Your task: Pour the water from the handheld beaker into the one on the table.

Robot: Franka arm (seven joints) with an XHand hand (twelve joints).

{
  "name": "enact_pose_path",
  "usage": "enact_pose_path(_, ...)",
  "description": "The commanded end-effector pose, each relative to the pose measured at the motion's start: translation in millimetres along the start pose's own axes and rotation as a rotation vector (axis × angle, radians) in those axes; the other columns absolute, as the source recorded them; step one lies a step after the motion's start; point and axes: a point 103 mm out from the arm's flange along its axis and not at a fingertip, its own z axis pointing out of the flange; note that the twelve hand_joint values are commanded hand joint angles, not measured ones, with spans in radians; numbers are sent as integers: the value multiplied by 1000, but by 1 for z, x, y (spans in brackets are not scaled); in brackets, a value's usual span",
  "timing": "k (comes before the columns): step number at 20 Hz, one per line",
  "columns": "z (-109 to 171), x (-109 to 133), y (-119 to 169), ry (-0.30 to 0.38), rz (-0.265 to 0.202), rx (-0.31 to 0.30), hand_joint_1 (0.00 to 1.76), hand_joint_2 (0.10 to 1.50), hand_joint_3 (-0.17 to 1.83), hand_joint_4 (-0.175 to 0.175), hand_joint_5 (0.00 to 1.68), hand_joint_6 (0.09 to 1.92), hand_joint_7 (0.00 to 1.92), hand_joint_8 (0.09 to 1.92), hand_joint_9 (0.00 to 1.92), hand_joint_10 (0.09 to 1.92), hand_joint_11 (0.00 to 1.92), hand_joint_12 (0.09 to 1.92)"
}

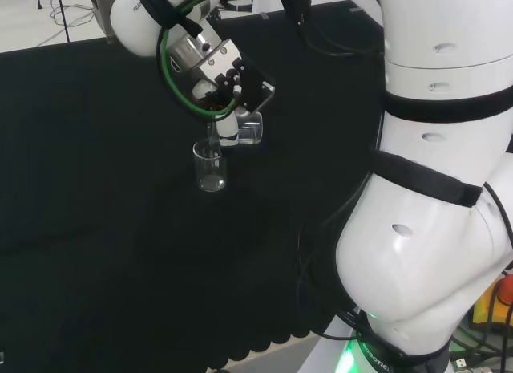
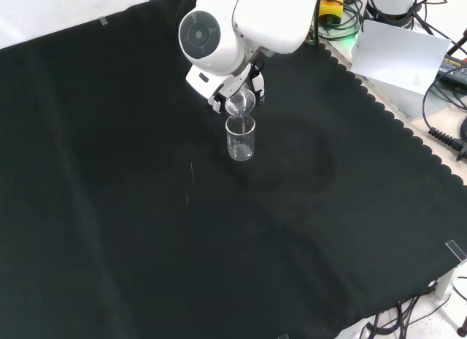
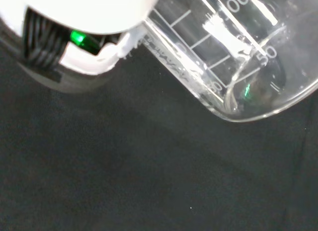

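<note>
So the hand [image 1: 227, 88] is grasping a clear beaker [image 1: 250, 129], tipped right over on its side. Its lip sits just above the rim of a second beaker [image 1: 210, 166], which stands upright on the black cloth [image 1: 96, 188]. In the head view, the standing one is at about 7 o'clock from the tilted one. The front view stacks them: tilted beaker [image 2: 241, 103] at 12 o'clock, right over the standing one [image 2: 240, 138]. In the wrist view, the held glass [image 3: 233, 57] shows printed scale marks.
</note>
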Motion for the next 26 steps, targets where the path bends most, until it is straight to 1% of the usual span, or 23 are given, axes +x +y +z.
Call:
enact_pose_path(1, -1, 2, 0, -43, 7, 16, 1436, 624, 579, -175, 1422, 311, 1377, 437, 1637, 87, 1437, 551)
enact_pose_path(6, -1, 5, 0, -63, 20, 28, 1436, 626, 575, -175, 1421, 311, 1376, 438, 1637, 87, 1436, 549)
enact_pose_path(10, -2, 6, 0, -78, 20, 43, 1435, 627, 573, -175, 1421, 311, 1375, 438, 1637, 87, 1436, 548)
enact_pose_path(12, -5, 9, 0, -96, 26, 49, 1435, 628, 571, -175, 1420, 311, 1374, 438, 1637, 87, 1436, 547)
enact_pose_path(13, -6, 10, 0, -111, 33, 56, 1435, 629, 571, -175, 1420, 310, 1374, 438, 1636, 87, 1436, 547)
enact_pose_path(15, -8, 11, 0, -118, 44, 73, 1435, 630, 569, -175, 1420, 310, 1374, 438, 1636, 87, 1437, 546)
enact_pose_path(17, -7, 10, 1, -131, 33, 71, 1435, 631, 568, -175, 1420, 310, 1374, 438, 1636, 87, 1437, 546)
enact_pose_path(26, -11, 10, 2, -180, 64, 121, 1435, 634, 562, -175, 1419, 310, 1374, 439, 1633, 87, 1438, 544)
